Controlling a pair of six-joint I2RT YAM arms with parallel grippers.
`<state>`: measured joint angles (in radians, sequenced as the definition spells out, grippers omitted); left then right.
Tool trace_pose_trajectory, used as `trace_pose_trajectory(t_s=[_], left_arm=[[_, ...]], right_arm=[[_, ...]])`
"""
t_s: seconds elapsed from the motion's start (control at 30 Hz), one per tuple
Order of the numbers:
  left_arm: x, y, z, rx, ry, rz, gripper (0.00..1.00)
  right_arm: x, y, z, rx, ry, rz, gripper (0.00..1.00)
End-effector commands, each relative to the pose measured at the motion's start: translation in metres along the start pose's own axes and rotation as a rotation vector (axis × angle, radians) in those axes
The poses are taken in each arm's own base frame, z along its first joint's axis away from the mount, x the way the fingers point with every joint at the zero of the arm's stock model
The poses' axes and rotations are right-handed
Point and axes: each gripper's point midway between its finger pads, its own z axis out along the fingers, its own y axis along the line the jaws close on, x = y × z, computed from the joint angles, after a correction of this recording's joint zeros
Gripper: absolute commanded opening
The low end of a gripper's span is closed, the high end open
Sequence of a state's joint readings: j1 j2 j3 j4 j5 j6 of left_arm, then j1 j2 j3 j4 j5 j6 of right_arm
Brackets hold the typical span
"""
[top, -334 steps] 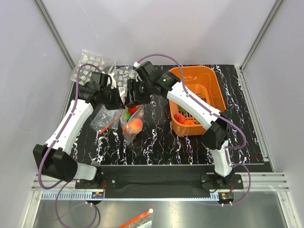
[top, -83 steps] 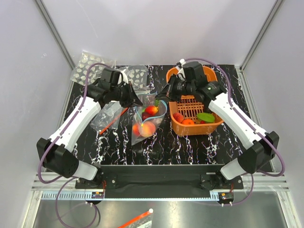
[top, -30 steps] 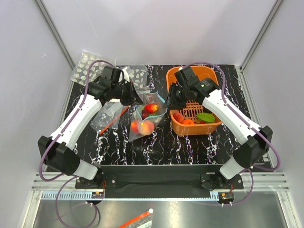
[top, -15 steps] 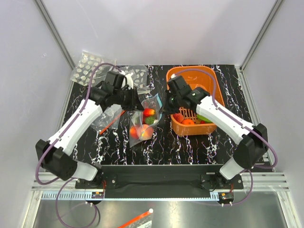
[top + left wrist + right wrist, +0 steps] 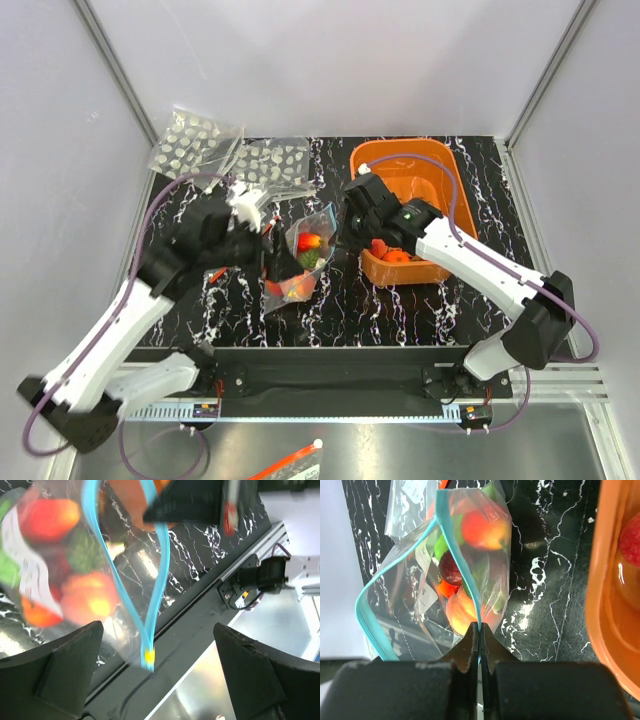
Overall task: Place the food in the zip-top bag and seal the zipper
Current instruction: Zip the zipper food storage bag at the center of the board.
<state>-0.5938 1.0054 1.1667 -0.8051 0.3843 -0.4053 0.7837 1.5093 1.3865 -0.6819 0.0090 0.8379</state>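
Note:
The zip-top bag [image 5: 303, 255] hangs clear and crumpled over the black mat, holding several pieces of food [image 5: 308, 243]: a red-orange piece [image 5: 485, 530], a dark plum one [image 5: 451, 569], a green one [image 5: 85, 550] and a peach one [image 5: 90, 597]. My right gripper [image 5: 338, 228] is shut on one strip of the teal zipper [image 5: 479, 622]. The two strips spread apart, so the mouth gapes. My left gripper [image 5: 268, 255] stands wide open, its fingers [image 5: 55, 675] either side of the zipper's [image 5: 159, 565] end without touching it.
The orange basket [image 5: 400, 150] stands at the right, its wall [image 5: 615, 605] close to my right gripper, with more toy fruit [image 5: 392, 253] inside. Clear packets with white dots [image 5: 195, 140] lie at the back left. Under the left arm lies a clear bag with a red strip [image 5: 215, 272].
My left gripper has let go of the bag's mouth, opened wide and drawn back toward the near left. My right gripper has shut on one strip of the zipper and the bag has shifted slightly.

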Motion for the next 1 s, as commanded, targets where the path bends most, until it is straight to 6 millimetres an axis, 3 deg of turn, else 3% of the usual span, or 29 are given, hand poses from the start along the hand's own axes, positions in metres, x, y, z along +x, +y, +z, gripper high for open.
trace_pose_trajectory(t_s=[0.0,0.03,0.13,0.27,0.47,0.67,0.97], left_arm=[[0.003,0.006,-0.013,-0.011,-0.12,0.075,0.99],[0.003,0.001,-0.024,0.01,-0.167,0.095,0.99],[0.01,0.0,-0.032,0.04,-0.237,0.143,0.99],[0.024,0.011,-0.027,0.045,-0.273,0.198,0.98],[0.029,0.028,-0.028,0.024,-0.426,0.245,0.96],[0.033,0.016,-0.037,0.101,-0.497,0.394,0.93],[0.043,0.018,-0.012,0.123,-0.392,0.411,0.92]], right_arm=[[-0.014,0.002,-0.012,0.018,-0.078,0.042,0.0],[-0.016,0.004,-0.013,0.011,-0.091,0.058,0.0],[-0.023,0.007,-0.012,0.002,-0.126,0.103,0.0],[-0.03,0.007,-0.005,0.041,-0.14,0.149,0.0],[-0.036,0.008,0.003,0.098,-0.147,0.252,0.0],[-0.041,0.015,-0.001,0.079,-0.167,0.356,0.0],[-0.048,0.022,-0.006,0.101,-0.17,0.46,0.0]])
